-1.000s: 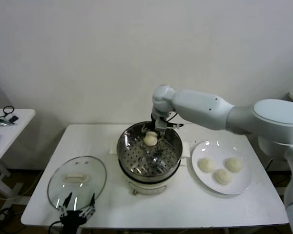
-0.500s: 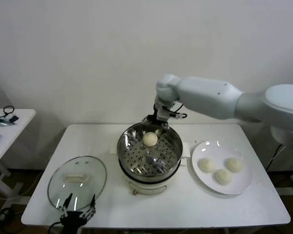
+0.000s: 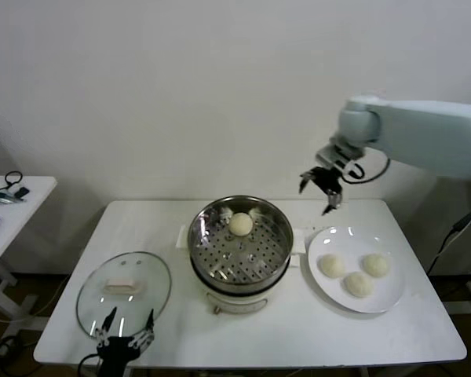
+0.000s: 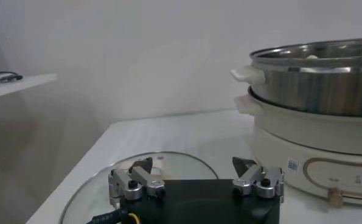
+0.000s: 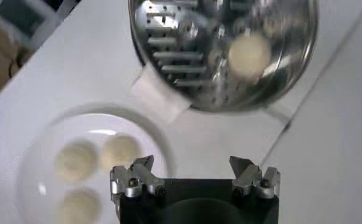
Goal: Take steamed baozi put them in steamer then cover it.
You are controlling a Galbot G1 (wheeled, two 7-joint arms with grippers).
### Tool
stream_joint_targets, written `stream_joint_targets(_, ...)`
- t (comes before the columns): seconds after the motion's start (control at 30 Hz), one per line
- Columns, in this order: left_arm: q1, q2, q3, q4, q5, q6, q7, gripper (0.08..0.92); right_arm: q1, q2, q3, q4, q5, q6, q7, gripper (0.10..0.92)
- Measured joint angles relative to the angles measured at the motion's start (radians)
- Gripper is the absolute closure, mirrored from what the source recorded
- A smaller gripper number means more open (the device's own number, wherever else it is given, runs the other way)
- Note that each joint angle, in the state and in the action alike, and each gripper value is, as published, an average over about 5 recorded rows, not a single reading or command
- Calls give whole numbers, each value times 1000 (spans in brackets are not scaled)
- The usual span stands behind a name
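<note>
Centrally, the steamer (image 3: pixel 240 255) stands uncovered on my table (image 3: pixel 314 330), one steamed baozi (image 3: pixel 240 224) on its tray. Three more (image 3: pixel 358 283) lie on the plate (image 3: pixel 392 298). Cover (image 3: pixel 124 292): near my released left gripper (image 3: pixel 125 328). Right gripper (image 3: pixel 320 188): raised, spread, empty.

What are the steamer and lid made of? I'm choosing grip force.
Steamer: looks like polished steel, mirror-bright wall and perforated tray, on a matte cream base, probably plastic. Lid: apparently clear glass, table visible through it, with a metal rim and a cream handle.
</note>
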Motion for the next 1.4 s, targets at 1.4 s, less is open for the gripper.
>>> stream_joint_targets(1.4, 13, -10, 0, 11, 25, -20, -14, 177, -509, -80, 296, -88, -139, -331, 162, 352)
